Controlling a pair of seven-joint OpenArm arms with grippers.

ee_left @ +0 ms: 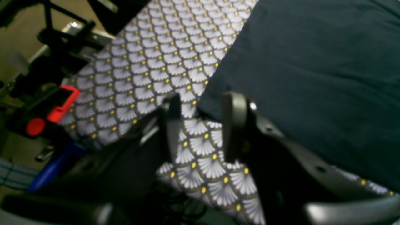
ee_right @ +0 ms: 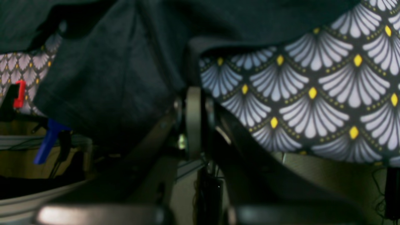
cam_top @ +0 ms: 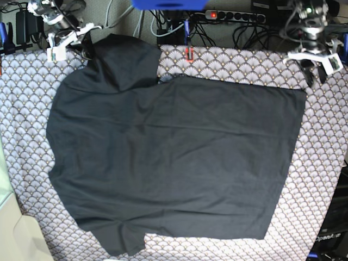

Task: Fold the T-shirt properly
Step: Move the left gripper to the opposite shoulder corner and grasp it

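The black T-shirt (cam_top: 174, 157) lies spread over most of the patterned tablecloth (cam_top: 326, 163). In the base view its upper-left sleeve rises toward my right gripper (cam_top: 84, 46). In the right wrist view that gripper (ee_right: 193, 93) is shut, and the dark cloth (ee_right: 109, 78) drapes from its tips and hangs to the left. At the upper right my left gripper (cam_top: 314, 73) hovers just beyond the shirt's corner. In the left wrist view its fingers (ee_left: 170, 125) stand apart over the tablecloth, the gripper (ee_left: 201, 125) is open, and the shirt's corner (ee_left: 312, 68) ends just ahead of them.
Behind the table's far edge run a power strip (cam_top: 239, 16) and tangled cables. A red clamp (cam_top: 188, 53) grips the cloth at the back middle. Red (ee_left: 59, 106) and blue (ee_left: 47, 172) clamps sit at the table edge beside my left gripper. A cream surface (cam_top: 16, 234) borders the front left.
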